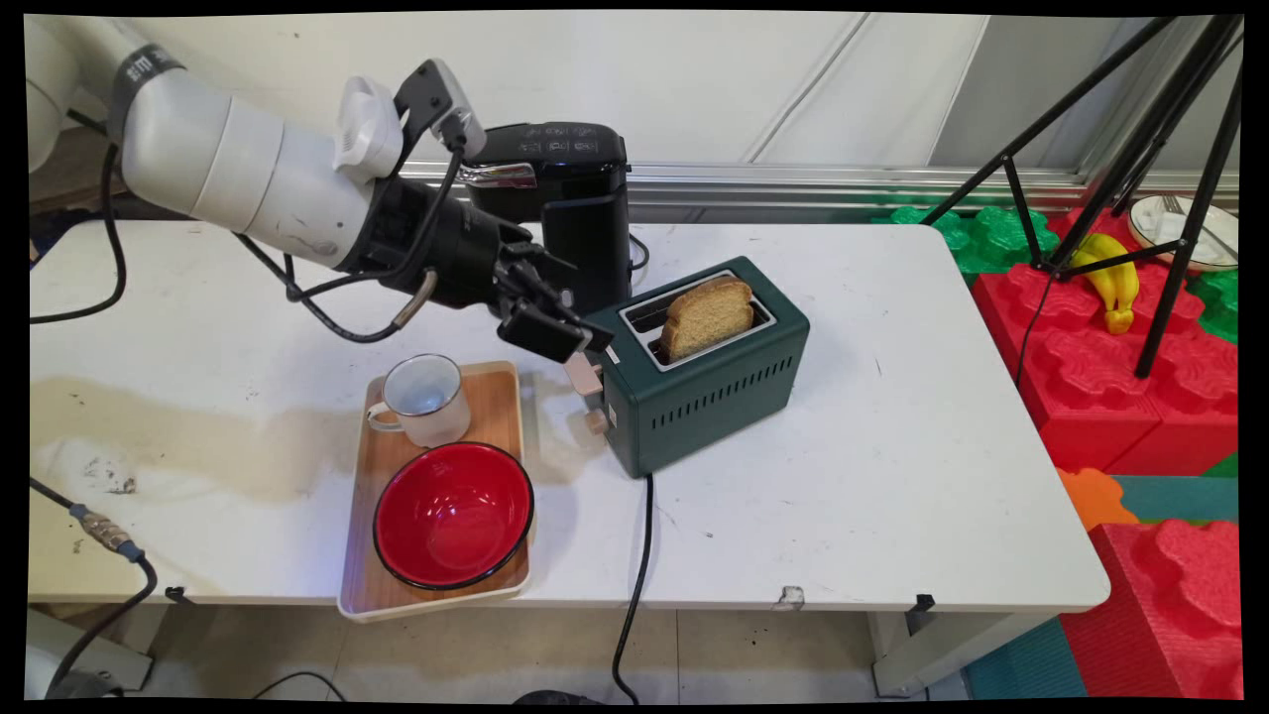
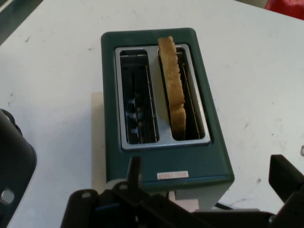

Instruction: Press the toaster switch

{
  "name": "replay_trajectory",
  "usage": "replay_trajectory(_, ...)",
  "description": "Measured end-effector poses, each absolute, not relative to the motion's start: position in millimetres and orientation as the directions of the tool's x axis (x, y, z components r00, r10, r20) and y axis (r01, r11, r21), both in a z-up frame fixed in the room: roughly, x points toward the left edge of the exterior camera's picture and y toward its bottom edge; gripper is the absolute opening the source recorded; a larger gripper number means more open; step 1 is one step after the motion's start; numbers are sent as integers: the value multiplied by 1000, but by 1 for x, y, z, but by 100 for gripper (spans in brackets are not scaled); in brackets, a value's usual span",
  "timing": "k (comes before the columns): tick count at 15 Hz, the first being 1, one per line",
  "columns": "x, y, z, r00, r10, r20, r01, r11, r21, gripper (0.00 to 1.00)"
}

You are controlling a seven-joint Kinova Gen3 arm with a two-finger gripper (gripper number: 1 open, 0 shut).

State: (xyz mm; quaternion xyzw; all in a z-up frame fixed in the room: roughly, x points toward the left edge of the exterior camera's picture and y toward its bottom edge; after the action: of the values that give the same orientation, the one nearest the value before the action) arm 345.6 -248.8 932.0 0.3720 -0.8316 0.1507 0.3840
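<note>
I have the gripper [image 1: 567,337] at the lever end of the green toaster [image 1: 709,367], and in the hand view its two black fingers stand well apart, one fingertip [image 2: 134,172] at the lower middle and the other at the right edge. They hold nothing. The toaster's end, with its beige lever [image 1: 585,376], sits between and just below them; whether a finger touches the lever I cannot tell.

My count: one toaster with two slots. One slice of toast [image 1: 706,315] stands upright in one slot, sticking up past the rim; in the hand view the toast [image 2: 174,85] is in the right slot and the left slot is bare. One beige knob [image 1: 597,422] sits below the lever. One wooden tray [image 1: 501,397] lies at about 8 o'clock from the toaster, carrying one white mug [image 1: 424,400] at its far end and one red bowl [image 1: 453,514] at its near end. One black coffee machine [image 1: 565,198] stands at 11 o'clock from the toaster, just behind the gripper.

The arm [image 1: 248,178] reaches in from the upper left, sloping down toward 4 o'clock, wrist low over the tray's far corner, black cables looping under it. A black cord runs from the toaster off the near edge of the white table [image 1: 892,476].
</note>
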Motion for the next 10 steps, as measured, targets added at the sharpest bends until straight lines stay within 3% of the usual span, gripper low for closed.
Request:
replay_trajectory(2, 347, -247, 930, -433, -502, 749, -733, 680, 32, 100)
replay_trajectory(3, 348, -245, 929, -436, -502, 747, -733, 680, 30, 0)
replay_trajectory(10, 354, -240, 921, -449, -512, 732, -734, 679, 25, 0)
